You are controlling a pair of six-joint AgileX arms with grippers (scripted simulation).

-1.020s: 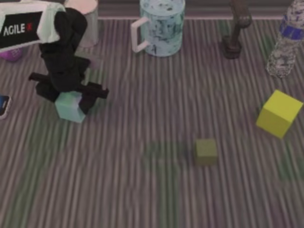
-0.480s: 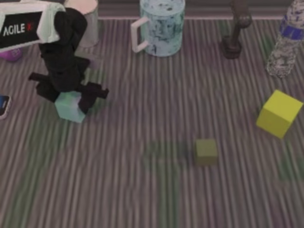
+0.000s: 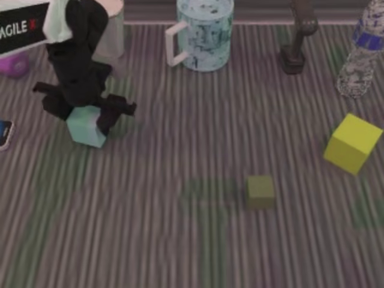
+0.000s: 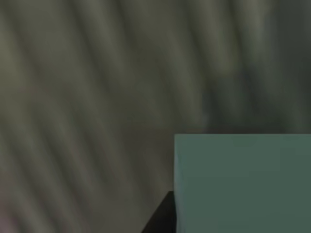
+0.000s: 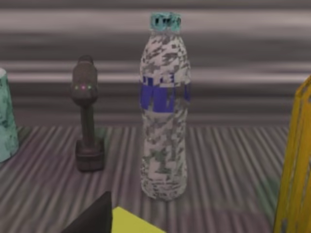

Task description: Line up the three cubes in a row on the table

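Since the earlier frame the left claw (image 3: 84, 114) has shifted a bit toward the counter's far-left with the mint-teal cube (image 3: 84, 126), fingers closed on its sides, apparently just lifted. Nothing lined up yet: olive-green cube (image 3: 260, 192) sits mid-counter (image 3: 180, 252), yellow cube (image 3: 352, 143) far right, well apart. Mug (image 3: 204, 33), dark tool (image 3: 295, 42), bottle (image 3: 360, 57) stand along the back, off the likely path; right claw unseen.

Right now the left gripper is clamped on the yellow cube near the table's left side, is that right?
Not quite. The left gripper is clamped on the mint cube, not the yellow cube, which sits untouched on the table's right side. The top view shows this.
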